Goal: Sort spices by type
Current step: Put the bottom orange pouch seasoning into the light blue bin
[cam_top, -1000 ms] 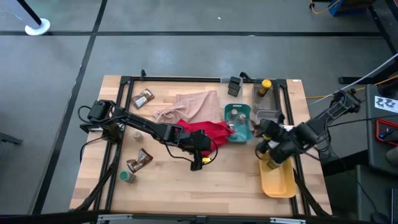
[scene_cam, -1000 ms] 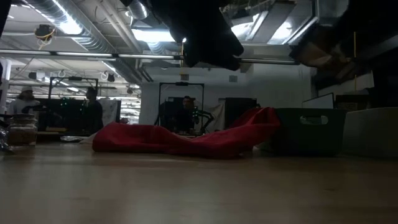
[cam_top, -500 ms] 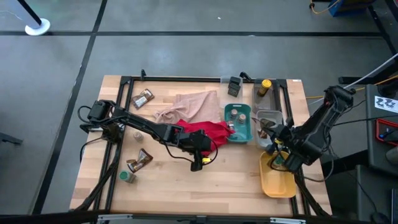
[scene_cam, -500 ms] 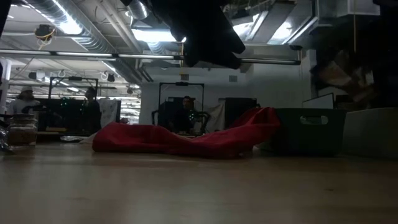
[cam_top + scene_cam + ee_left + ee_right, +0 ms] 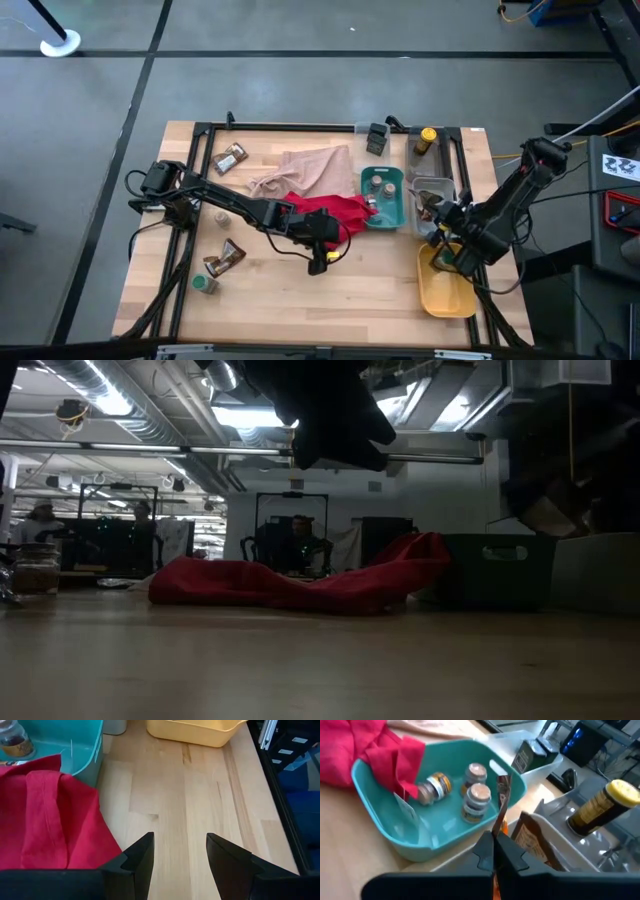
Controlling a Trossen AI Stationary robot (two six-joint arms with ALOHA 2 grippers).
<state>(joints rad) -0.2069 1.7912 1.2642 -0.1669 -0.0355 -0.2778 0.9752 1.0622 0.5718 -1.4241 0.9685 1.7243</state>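
Observation:
My right gripper (image 5: 446, 257) is at the table's right, over the clear tray (image 5: 432, 190). It is shut on a thin brown-orange sachet (image 5: 501, 807). Three jars (image 5: 476, 795) are in the teal tray (image 5: 384, 197), one of them lying on its side. Another sachet (image 5: 530, 837) leans in the clear tray. A yellow-capped bottle (image 5: 425, 140) lies at the far right. My left gripper (image 5: 180, 855) hangs open over bare wood beside the red cloth (image 5: 330, 212). My right gripper pinches the sachet between its two shut fingers. The sachet shows edge-on, and its free end (image 5: 504, 785) sticks out past the fingertips. It is lifted clear of the trays. Which part of the sachet the fingers are on is hidden by the fingers themselves.
A beige cloth (image 5: 305, 170) lies at the far middle. On the table's left lie two sachets (image 5: 231, 158) (image 5: 228, 256) and a green-lidded jar (image 5: 205, 284). A dark box (image 5: 377, 137) stands at the far edge. People sit in the room behind.
My right gripper has sunk and swung toward the near right, from beside the teal tray to above the clear tray. Its wrist has rolled and it still carries the sachet. My left gripper has kept still.

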